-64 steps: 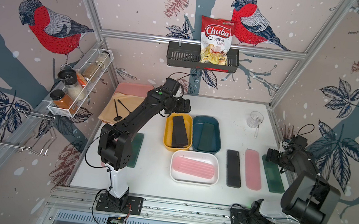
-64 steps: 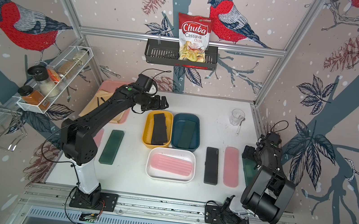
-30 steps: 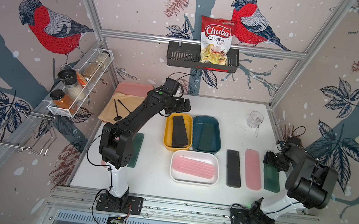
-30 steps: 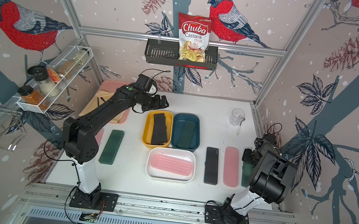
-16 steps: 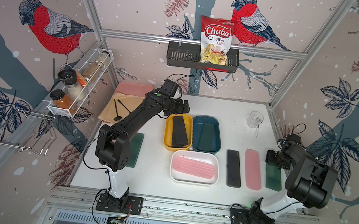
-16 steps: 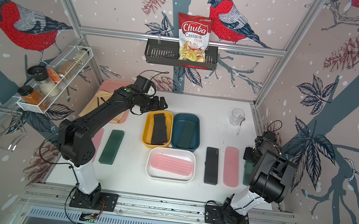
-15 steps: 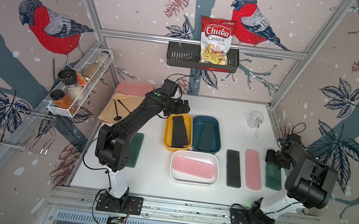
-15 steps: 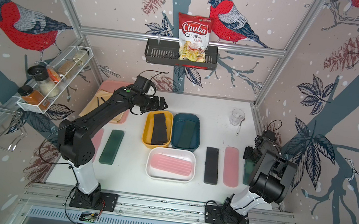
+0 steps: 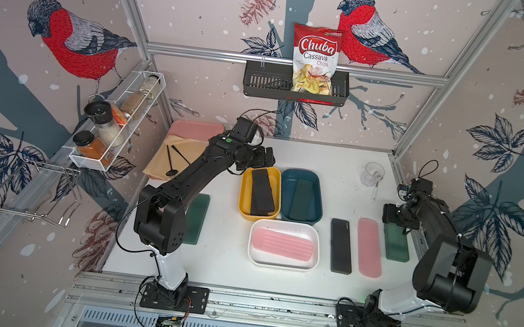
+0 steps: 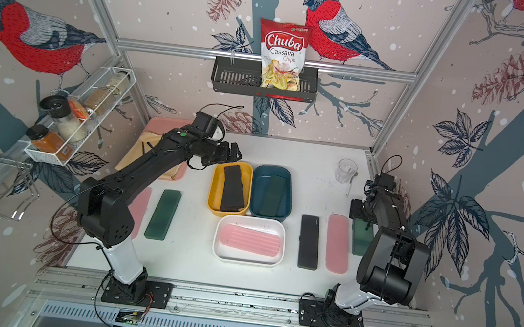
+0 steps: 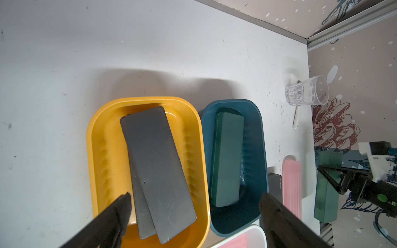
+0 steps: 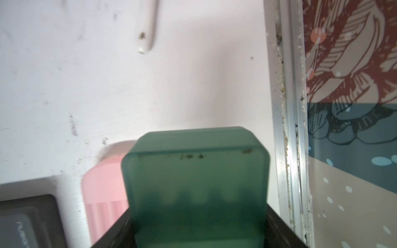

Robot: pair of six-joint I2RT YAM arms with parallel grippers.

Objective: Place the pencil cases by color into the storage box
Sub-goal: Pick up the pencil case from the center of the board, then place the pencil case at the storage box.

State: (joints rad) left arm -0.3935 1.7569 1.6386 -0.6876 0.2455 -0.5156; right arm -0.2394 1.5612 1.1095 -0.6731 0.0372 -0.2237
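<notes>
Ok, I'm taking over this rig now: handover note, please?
Grippers: left gripper open over the yellow tub; right gripper shut on the rightmost green case.
Done: two black cases in that tub, one green case in the teal tub, one pink case in the white tub.
Left: the gripped case, the loose black case and loose pink case beside it, the leftmost green case and leftmost pink case.

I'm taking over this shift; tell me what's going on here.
The right gripper is shut on a dark green pencil case at the table's right edge. The left gripper hangs open by the yellow tub, which holds two black cases. The teal tub holds a green case, the white tub a pink case. A loose black case and loose pink case lie nearby.
</notes>
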